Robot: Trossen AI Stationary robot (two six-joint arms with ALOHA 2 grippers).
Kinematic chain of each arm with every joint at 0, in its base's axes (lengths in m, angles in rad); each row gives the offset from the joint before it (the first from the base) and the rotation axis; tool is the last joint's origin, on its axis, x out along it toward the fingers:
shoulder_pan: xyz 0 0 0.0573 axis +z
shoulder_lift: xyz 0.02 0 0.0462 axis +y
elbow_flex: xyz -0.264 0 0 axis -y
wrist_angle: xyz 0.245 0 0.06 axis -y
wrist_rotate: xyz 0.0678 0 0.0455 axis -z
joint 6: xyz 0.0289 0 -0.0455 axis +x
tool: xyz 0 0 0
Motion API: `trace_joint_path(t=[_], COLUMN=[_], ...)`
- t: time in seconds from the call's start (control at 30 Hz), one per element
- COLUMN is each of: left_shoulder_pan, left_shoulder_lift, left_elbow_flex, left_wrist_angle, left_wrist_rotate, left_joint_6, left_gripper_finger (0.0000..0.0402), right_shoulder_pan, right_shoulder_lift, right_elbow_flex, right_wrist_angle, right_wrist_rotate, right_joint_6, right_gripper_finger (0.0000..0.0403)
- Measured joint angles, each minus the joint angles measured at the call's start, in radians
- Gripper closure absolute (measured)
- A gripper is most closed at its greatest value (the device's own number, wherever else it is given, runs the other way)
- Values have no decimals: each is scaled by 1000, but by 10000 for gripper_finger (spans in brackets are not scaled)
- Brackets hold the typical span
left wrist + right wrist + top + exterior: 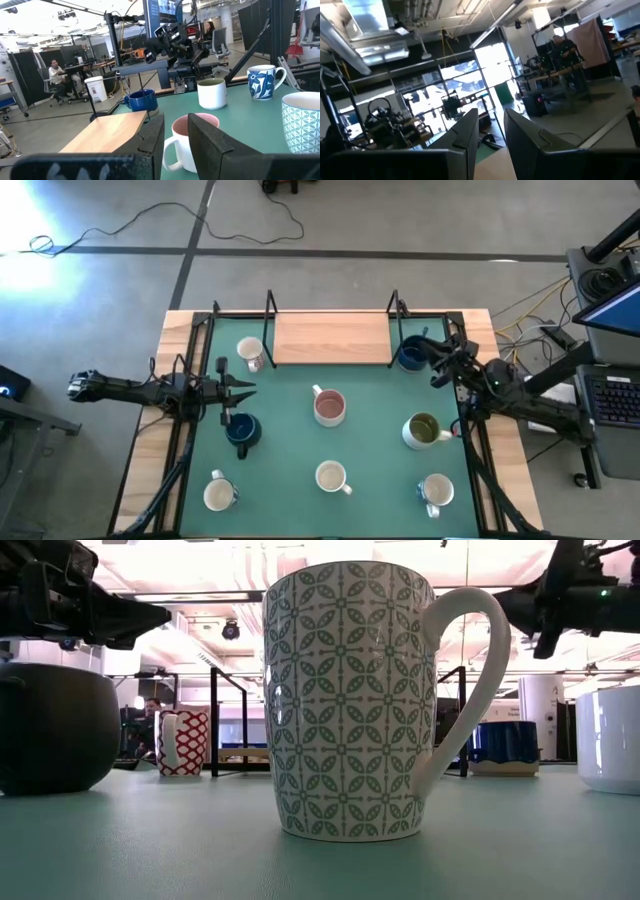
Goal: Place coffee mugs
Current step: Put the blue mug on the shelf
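The left tool (243, 392) hangs over the left side of the counter (370, 480), its fingers (150, 145) a narrow gap apart and pinching nothing; in its own wrist view the gap between them stands empty. Just beside it, toward the near edge, sits a dark blue mug (242, 430), apart from the tool. Toward the far left corner stands a white mug with a red pattern (250, 353), beside the wooden board (331, 339) that lies along the far edge.

The right tool (436, 363) hangs near the far right corner, its fingers (465, 132) likewise slightly parted with nothing between them. Just beside it stands a second dark blue mug (411, 354), at the right end of the board; whether the tool touches it I cannot tell.

In the middle of the counter stands the mug that is pink inside (329, 408). Toward the right edge is the mug that is olive-green inside (423, 431). Along the near edge stand three pale mugs: one at the left corner (219, 495), one in the middle (332, 477), which the low view shows close up with a green leaf pattern (350, 700), and one at the right corner (436, 492), blue-patterned on white in the left wrist view (263, 82).

Beyond the counter, a person sits at a desk (57, 75) in the room.
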Motion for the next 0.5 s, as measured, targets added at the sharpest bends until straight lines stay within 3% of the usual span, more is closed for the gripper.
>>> trace_joint_path(t=[0.3, 0.4, 0.5], left_shoulder_pan=[0, 0, 0], left_shoulder_lift=[0, 0, 0], left_elbow_flex=[0, 0, 0], left_wrist_angle=[0, 0, 0], left_wrist_rotate=[0, 0, 0], left_joint_6=[0, 0, 0], left_gripper_finger=[333, 333, 333], right_shoulder_pan=[0, 0, 0], right_shoulder_lift=[94, 123, 154], right_elbow_flex=[78, 169, 289], right_wrist_angle=[85, -38, -294], right_wrist_rotate=[69, 81, 145], right_joint_6=[-113, -144, -118], right_gripper_finger=[319, 319, 319])
